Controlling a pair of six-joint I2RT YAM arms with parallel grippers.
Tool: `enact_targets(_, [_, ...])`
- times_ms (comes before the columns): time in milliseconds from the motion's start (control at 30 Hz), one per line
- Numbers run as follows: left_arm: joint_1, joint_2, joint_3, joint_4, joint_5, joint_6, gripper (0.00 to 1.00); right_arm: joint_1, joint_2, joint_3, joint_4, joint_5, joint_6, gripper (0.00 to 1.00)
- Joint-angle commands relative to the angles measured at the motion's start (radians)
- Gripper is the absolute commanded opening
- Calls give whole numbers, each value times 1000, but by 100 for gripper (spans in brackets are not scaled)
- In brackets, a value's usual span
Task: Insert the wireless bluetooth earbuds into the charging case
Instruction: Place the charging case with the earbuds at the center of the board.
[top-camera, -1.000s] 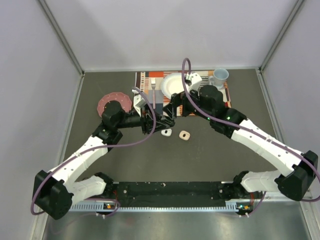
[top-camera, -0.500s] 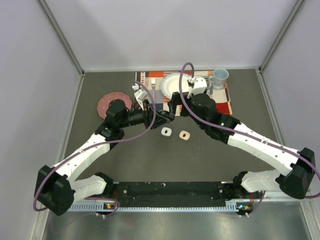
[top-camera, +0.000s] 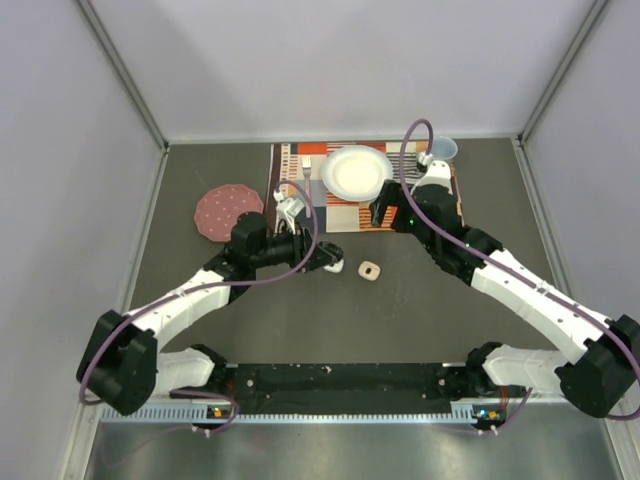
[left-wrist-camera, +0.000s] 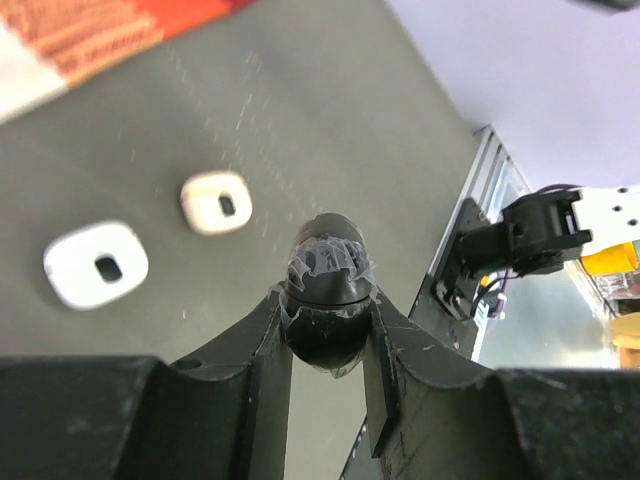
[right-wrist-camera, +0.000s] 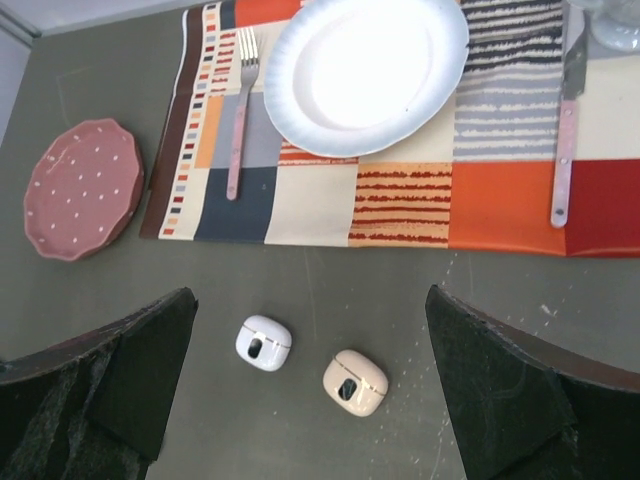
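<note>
Three small rounded charging cases, all with lids down.

1. Black case (left-wrist-camera: 326, 258): clamped end-up between the closed jaws of the left claw (left-wrist-camera: 329, 305). It appears to be held clear of the table (top-camera: 300, 320), close to the other two.
2. White case (right-wrist-camera: 264, 342): flat on the bare table, near the front edge of the placemat (right-wrist-camera: 400, 205).
3. Pale pink case (right-wrist-camera: 355, 382): just beside the white one, not touching it.

Earbuds: none visible in any view. Whether they sit inside the shut cases cannot be told.

Right claw (right-wrist-camera: 310, 310): jaws spread wide, holding nothing, hanging above items 2 and 3.

On the placemat, not concerned: plate (right-wrist-camera: 365, 70), fork (right-wrist-camera: 238, 120), knife (right-wrist-camera: 566, 130).

Step in hand, as judged: the black case has been picked up and is being lowered toward the table, unopened, with no bud yet in play.

Next move, as judged: the black case must be set down on the table and let go. Opening the lid afterwards likely needs the free right claw to cross over and pinch finely at the seam while the left holds firm. The buds must then be found.
</note>
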Motion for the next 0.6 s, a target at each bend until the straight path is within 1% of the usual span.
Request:
enact_targets(0, [-12,81,-49,11,-1,-82,0,-13,-33,-16,3,-56,52,99])
enact_targets(133, [-67,192,-72,80,-10,-131,0,-19,-32,-17,3,-76,70,99])
enact_targets(200, [-75,227,-83,156,-6,-180,0,-22,-35,-20,3,-76,75,99])
enact_targets(267, [-84,262,-90,195,-9,-206,0,-28,-45,-31,2,-76,81,99])
enact_targets(367, [-98,298,-86,212,-29,-220,0,-36,-50,-45,3,-75,86,99])
enact_targets(567, [-158,342,-60,174,-88,-234,0,-51,-52,-59,3,-90,93,99])
